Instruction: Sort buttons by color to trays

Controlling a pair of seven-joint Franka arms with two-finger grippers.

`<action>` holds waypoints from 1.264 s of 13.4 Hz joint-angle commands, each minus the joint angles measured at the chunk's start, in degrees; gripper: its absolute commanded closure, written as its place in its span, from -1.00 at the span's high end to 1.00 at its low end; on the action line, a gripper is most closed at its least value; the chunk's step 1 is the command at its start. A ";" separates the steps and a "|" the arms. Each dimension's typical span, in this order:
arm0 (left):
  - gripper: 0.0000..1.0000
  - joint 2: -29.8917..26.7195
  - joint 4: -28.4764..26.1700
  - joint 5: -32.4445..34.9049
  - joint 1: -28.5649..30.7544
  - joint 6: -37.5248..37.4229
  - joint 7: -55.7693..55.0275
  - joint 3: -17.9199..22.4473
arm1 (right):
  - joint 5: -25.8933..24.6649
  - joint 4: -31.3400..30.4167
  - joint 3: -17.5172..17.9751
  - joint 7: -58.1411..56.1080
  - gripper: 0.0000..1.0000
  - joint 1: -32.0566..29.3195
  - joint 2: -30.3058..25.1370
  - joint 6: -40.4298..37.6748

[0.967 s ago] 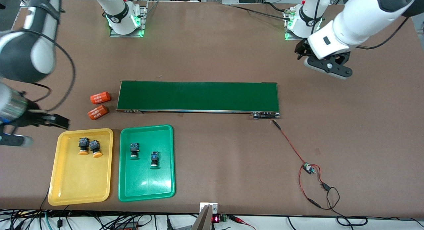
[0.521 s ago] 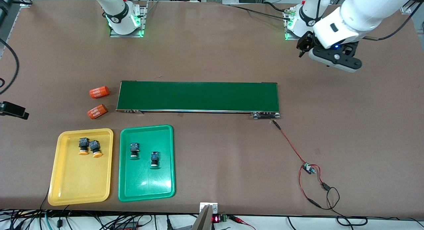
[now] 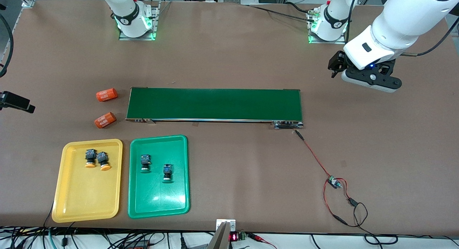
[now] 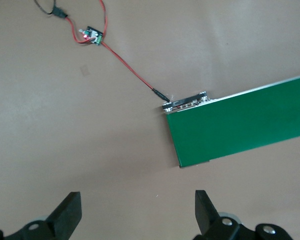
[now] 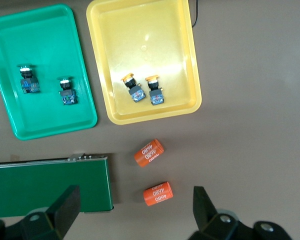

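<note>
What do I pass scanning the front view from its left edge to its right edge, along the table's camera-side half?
Yellow tray with two orange-yellow buttons → green tray with two green buttons → small wired circuit board.

Two trays sit side by side, nearer the camera than the belt [image 3: 214,104], toward the right arm's end. One tray [image 3: 87,202] has two buttons [image 3: 96,159] close together; the tray beside it [image 3: 157,202] has two more buttons [image 3: 156,167], apart. Two cylinders [image 3: 106,107] lie just off the belt's end. A wired board [image 3: 333,182] lies toward the left arm's end.
</note>
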 commanded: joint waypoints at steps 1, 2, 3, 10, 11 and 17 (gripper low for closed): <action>1.00 0.29 1.44 1.22 1.08 -0.96 -1.96 -0.36 | -1.01 -4.44 1.55 0.78 1.00 -1.24 -3.87 -0.35; 1.00 0.38 1.44 1.22 1.17 -0.88 -2.04 -0.27 | -1.01 -5.14 1.55 0.96 1.00 -1.24 -4.84 -0.79; 1.00 0.47 1.44 1.31 1.69 -0.70 -2.05 -0.27 | -1.01 -6.19 1.55 1.05 1.00 -1.15 -5.81 -0.96; 1.00 0.21 1.53 1.40 4.68 -0.70 -1.78 -0.19 | -3.47 -18.05 1.99 0.78 1.00 0.95 -14.50 3.59; 1.00 0.29 1.27 1.31 6.08 -0.70 -1.70 -0.18 | -3.56 -20.51 1.99 0.70 1.00 1.39 -16.08 5.00; 1.00 0.29 1.53 1.48 8.64 -0.79 -1.96 -0.01 | -6.36 -22.90 3.74 0.95 1.00 3.15 -18.83 2.39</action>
